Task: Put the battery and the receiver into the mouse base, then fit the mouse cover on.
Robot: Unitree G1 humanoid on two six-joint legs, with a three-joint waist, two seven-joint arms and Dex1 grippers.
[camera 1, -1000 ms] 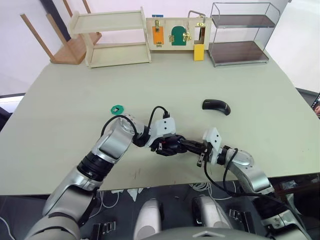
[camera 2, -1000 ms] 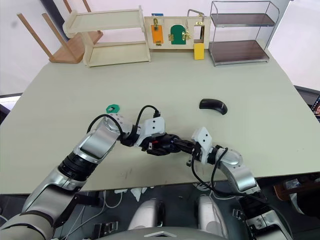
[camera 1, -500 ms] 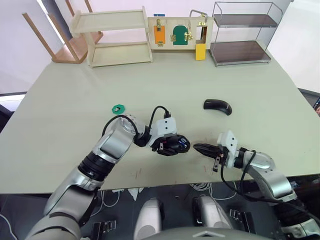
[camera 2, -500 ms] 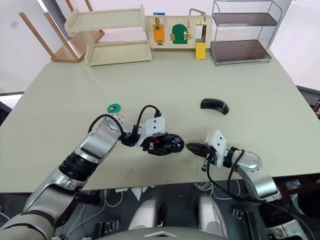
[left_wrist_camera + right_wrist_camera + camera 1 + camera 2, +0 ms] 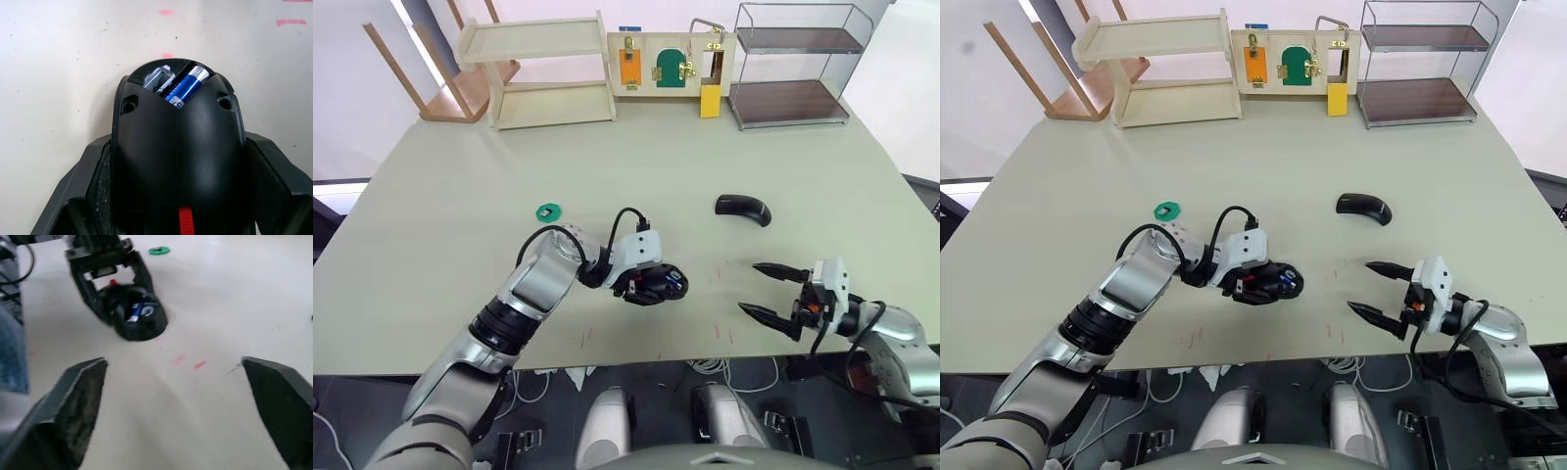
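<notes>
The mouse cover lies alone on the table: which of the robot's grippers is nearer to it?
Right. The right gripper hangs open just short of the mouse cover; the left gripper, holding the mouse base, is farther left.

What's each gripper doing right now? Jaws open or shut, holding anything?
Left gripper: shut on the mouse base, with the battery seated inside.
Right gripper: jaws wide open, holding nothing.

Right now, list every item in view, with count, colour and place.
mouse base: 1, black, held in the left end effector.
battery: 1, blue, seated in the mouse base.
mouse cover: 1, glossy black, right of centre.
ring: 1, green, left of centre.
wooden shelf: 1, pale, far left.
latch board: 1, far centre.
wire rack: 1, far right.
left end effector: shut on the mouse base.
right end effector: open, empty.
</notes>
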